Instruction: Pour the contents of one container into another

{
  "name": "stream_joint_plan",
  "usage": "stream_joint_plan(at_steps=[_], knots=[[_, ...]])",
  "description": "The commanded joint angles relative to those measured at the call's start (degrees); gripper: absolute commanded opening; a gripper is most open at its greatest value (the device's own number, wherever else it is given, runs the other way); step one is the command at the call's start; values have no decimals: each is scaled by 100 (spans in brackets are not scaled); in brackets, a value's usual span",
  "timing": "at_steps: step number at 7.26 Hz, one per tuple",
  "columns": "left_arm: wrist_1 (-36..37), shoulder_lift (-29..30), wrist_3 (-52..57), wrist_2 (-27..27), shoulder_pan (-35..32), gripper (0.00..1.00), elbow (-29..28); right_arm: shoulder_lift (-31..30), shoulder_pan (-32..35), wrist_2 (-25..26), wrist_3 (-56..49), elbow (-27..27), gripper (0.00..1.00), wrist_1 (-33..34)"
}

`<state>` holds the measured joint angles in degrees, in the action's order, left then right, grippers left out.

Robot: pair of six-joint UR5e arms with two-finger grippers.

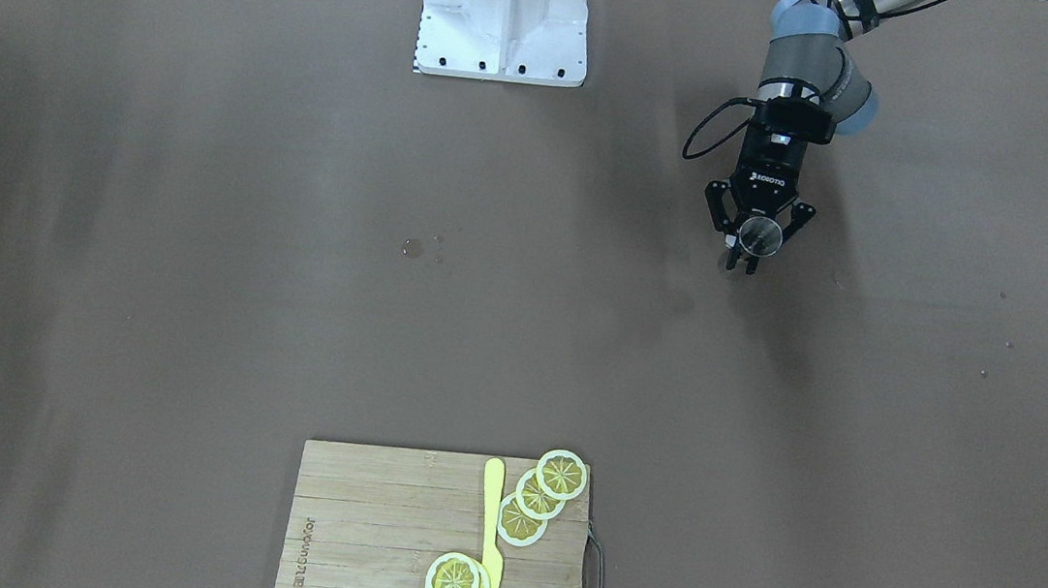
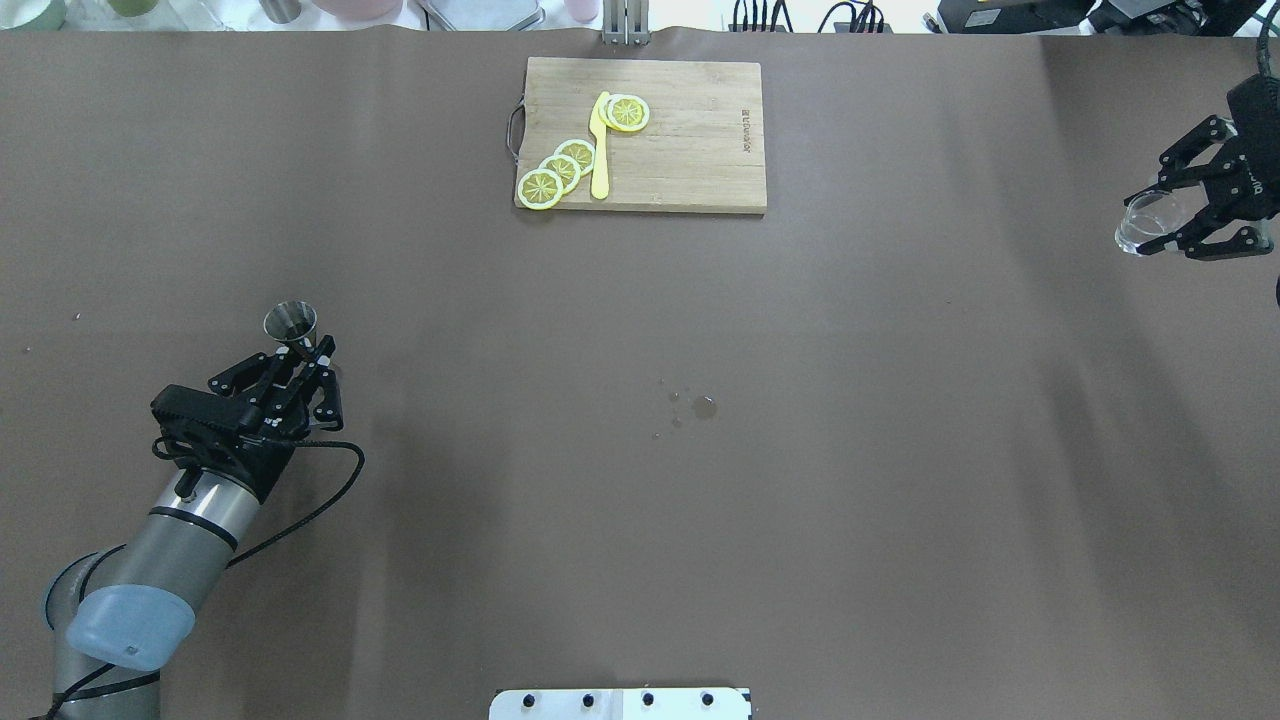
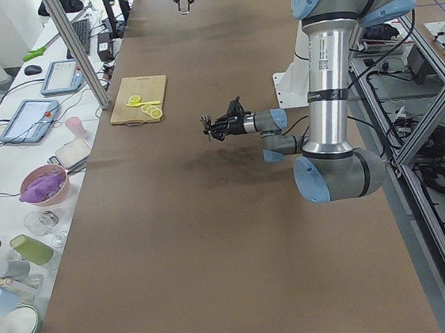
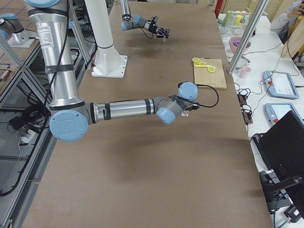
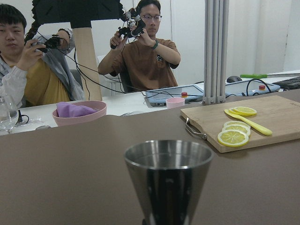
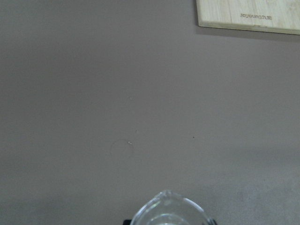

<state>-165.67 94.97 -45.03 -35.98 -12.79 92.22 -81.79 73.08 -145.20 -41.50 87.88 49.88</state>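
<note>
Your left gripper point(image 2: 303, 352) is clamped on the steel jigger point(image 2: 291, 322), keeping it upright at the near left as a ready mouth, while your right gripper point(image 2: 1165, 220) grips the clear glass cup point(image 2: 1140, 225) well apart at the far right, so they must meet before pouring.

We find the jigger point(image 2: 291, 322) in the left gripper point(image 2: 300, 353) at the table's left, and the glass cup point(image 2: 1140, 222) in the right gripper point(image 2: 1152, 224) far right. Ahead, on the cutting board point(image 2: 700, 150), lemon slices point(image 2: 560, 170) lie beside a knife point(image 2: 600, 160).
</note>
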Motion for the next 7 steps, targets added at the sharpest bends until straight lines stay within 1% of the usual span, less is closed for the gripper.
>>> stream_joint_plan(at_steps=[1, 2, 3, 5, 7], knots=[[8, 100, 20, -250, -13, 0, -2, -4, -101, 132, 1131, 10, 0, -591], [8, 109, 20, -277, -13, 0, -54, -4, -197, 245, 1841, -16, 0, -1029], [8, 249, 20, -225, -13, 0, -220, 5, -285, 281, 2300, -17, 0, -1277], [8, 355, 11, -84, -4, 0, -353, 23, -329, 360, 2943, -17, 0, -1585], [-18, 356, -24, -75, -4, 0, -450, 84, -531, 649, 3506, -17, 0, -1876]])
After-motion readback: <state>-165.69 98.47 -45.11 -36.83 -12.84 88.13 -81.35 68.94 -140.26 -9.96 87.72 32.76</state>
